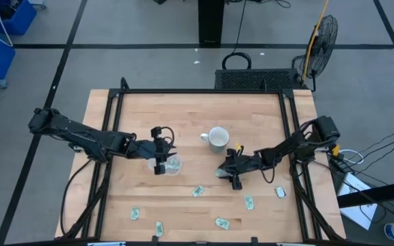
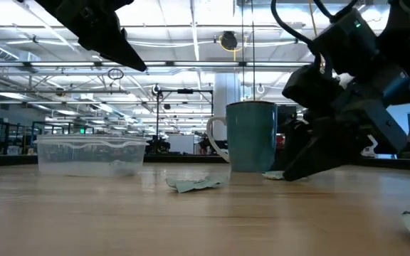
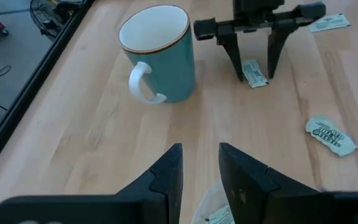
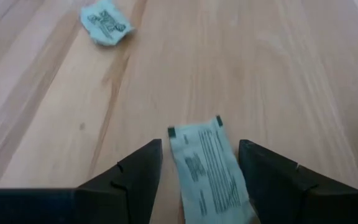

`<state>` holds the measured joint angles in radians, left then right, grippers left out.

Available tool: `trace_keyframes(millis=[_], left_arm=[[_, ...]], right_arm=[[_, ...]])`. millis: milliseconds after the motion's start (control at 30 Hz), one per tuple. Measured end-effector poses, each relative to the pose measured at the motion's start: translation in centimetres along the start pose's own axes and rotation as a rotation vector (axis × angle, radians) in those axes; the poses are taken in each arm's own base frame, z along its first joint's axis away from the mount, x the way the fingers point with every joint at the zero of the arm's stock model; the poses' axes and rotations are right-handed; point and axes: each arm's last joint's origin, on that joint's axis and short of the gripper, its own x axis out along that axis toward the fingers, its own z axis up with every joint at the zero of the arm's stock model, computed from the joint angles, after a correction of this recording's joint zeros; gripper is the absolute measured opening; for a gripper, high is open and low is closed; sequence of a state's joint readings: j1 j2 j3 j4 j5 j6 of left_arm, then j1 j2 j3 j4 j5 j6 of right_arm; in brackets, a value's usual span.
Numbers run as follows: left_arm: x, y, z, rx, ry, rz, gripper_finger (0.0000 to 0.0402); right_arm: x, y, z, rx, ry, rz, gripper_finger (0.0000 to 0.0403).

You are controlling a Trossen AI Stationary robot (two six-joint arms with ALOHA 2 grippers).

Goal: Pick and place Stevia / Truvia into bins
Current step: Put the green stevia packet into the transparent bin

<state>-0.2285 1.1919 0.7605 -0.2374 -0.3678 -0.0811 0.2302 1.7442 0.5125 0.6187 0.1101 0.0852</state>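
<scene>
From the high view I have the left pincer [image 1: 161,166] hovering over the clear bin [image 1: 172,165] mid-counter [image 1: 183,116], and the right pincer [image 1: 234,179] down on the wood just below the mug [image 1: 217,139], with loose Stevia packets [image 1: 222,223] scattered along the near edge. In the low view the bin [image 2: 91,154] sits left of the mug [image 2: 250,135], a crumpled packet [image 2: 194,184] between them. My left wrist view shows its fingers [image 3: 169,174] slightly apart, holding nothing, above a packet in the bin. My right wrist view shows the fingers [image 4: 140,168] spread, straddling a flat packet [image 4: 209,168] lying on the counter, unclamped.
</scene>
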Motion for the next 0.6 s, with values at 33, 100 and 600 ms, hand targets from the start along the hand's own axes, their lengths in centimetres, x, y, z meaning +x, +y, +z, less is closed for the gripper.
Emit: trace_keyframes(millis=[33, 100, 600], left_arm=[[0.0, 0.0, 0.0, -0.001, 0.0, 0.001, 0.0111], [0.0, 0.0, 0.0, -0.001, 0.001, 0.002, 0.0111], [0.0, 0.0, 0.0, 0.0, 0.005, 0.001, 0.0111]], right_arm=[[0.1, 0.0, -0.1, -0.001, -0.003, -0.011, 0.0213], [0.3, -0.1, -0.3, 0.0, 0.004, -0.021, 0.0213], [0.1, 0.1, -1.6, 0.035, -0.017, -0.013, 0.0154]])
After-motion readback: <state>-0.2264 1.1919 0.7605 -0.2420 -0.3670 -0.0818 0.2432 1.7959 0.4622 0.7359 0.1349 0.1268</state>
